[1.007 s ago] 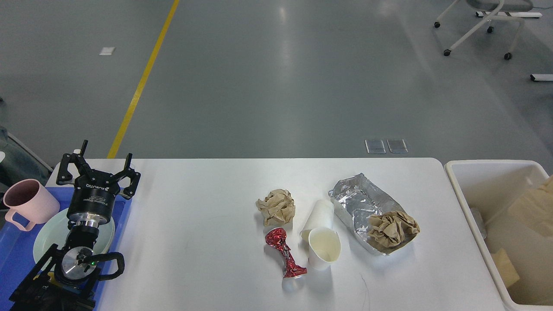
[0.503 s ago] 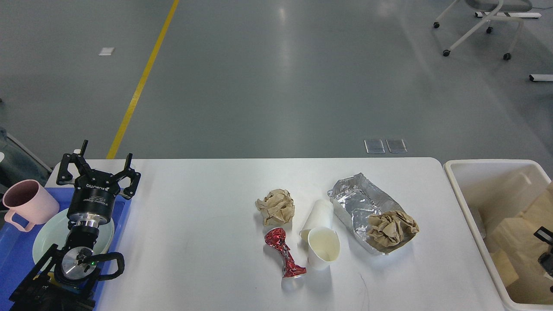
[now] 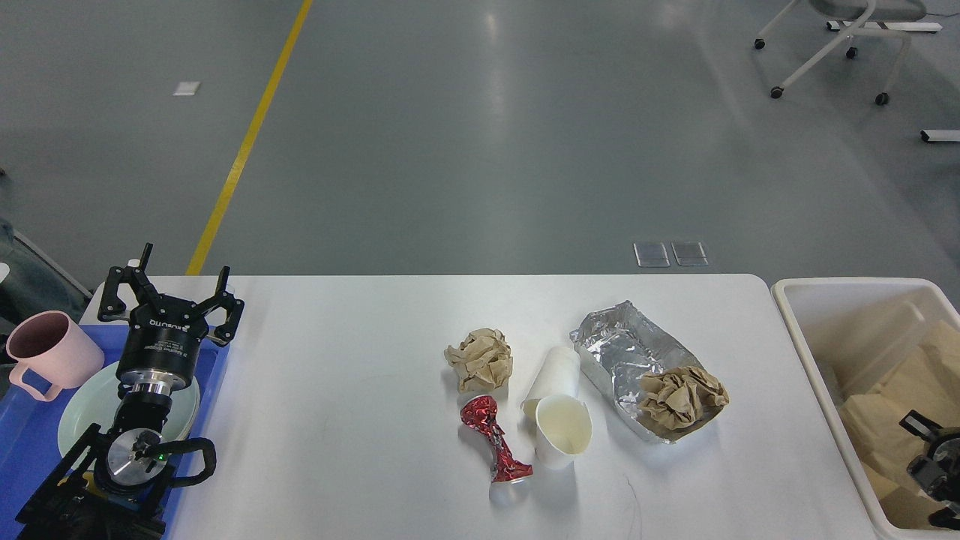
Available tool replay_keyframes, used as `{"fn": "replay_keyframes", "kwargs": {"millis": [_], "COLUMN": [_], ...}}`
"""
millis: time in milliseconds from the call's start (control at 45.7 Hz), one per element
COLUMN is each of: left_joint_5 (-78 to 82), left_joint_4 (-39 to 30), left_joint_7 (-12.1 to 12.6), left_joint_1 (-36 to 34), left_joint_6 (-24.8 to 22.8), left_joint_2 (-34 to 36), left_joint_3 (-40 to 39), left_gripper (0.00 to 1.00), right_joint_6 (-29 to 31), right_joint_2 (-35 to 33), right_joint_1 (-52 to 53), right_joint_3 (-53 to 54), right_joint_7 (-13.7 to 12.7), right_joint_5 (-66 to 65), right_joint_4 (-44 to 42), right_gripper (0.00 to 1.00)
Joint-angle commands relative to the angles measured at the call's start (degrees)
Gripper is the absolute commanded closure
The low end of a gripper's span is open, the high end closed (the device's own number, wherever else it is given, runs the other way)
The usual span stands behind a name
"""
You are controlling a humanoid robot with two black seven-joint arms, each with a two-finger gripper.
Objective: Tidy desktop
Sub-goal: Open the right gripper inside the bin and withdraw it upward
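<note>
Left gripper [image 3: 171,294] hangs spread wide over my blue tray [image 3: 30,435]; right gripper [image 3: 934,465] (barely in frame, over the bin [image 3: 810,352]) I cannot tell. On the desktop [image 3: 337,420] ahead: two paper wads [image 3: 480,358], two paper cups [image 3: 562,431], one foil bag [image 3: 622,349], one crushed can [image 3: 495,442].

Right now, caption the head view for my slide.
Crumpled trash on the desktop, left gripper open over the tray.
</note>
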Motion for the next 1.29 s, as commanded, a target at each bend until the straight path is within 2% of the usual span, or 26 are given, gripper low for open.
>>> {"fn": "replay_keyframes", "kwargs": {"millis": [0,219,263,372,416,875,985,1138,1269], "left_joint_5": [0.00,0.00,0.00,0.00,0.00,0.00,0.00,0.00,0.00], "left_joint_4": [0.00,0.00,0.00,0.00,0.00,0.00,0.00,0.00,0.00], "left_joint_7": [0.01,0.01,0.01,-0.08,0.01,0.01,0.01,0.01,0.01], "left_joint_1": [0.00,0.00,0.00,0.00,0.00,-0.09,0.00,-0.09,-0.09], "left_joint_6": [-0.05,-0.05,-0.05,-0.05,-0.05,-0.05,-0.05,0.04,-0.05], "left_joint_2": [0.00,0.00,0.00,0.00,0.00,0.00,0.00,0.00,0.00], "left_joint_3": [0.00,0.00,0.00,0.00,0.00,0.00,0.00,0.00,-0.09], "left_gripper": [0.03,0.03,0.03,0.03,0.03,0.03,0.03,0.04,0.03], "right_joint_6": [-0.02,-0.28,-0.54,-2.30,-3.09,-2.48,-1.34,2.87,10.16], "right_joint_2": [0.83,1.53,1.53,1.62,1.53,0.56,-2.59,-9.45,-13.93], "right_joint_1": [-0.93,-1.37,-1.37,-1.37,-1.37,-0.49,3.10,13.91,23.57], "right_joint_3": [-0.02,-0.02,0.07,-0.02,-0.02,-0.28,-1.25,-1.95,-2.04], "right_joint_7": [0.03,0.03,0.03,0.03,0.03,0.03,-0.06,-0.50,-4.36], "right_joint_5": [0.00,0.00,0.00,0.00,0.00,-1.15,-2.28,-9.83,-17.05], "right_joint_4": [0.36,0.36,0.27,0.36,0.53,2.37,7.73,20.03,26.45], "right_gripper": [1.00,0.99,0.80,0.26,0.00,0.00,0.00,0.00,0.00]}}
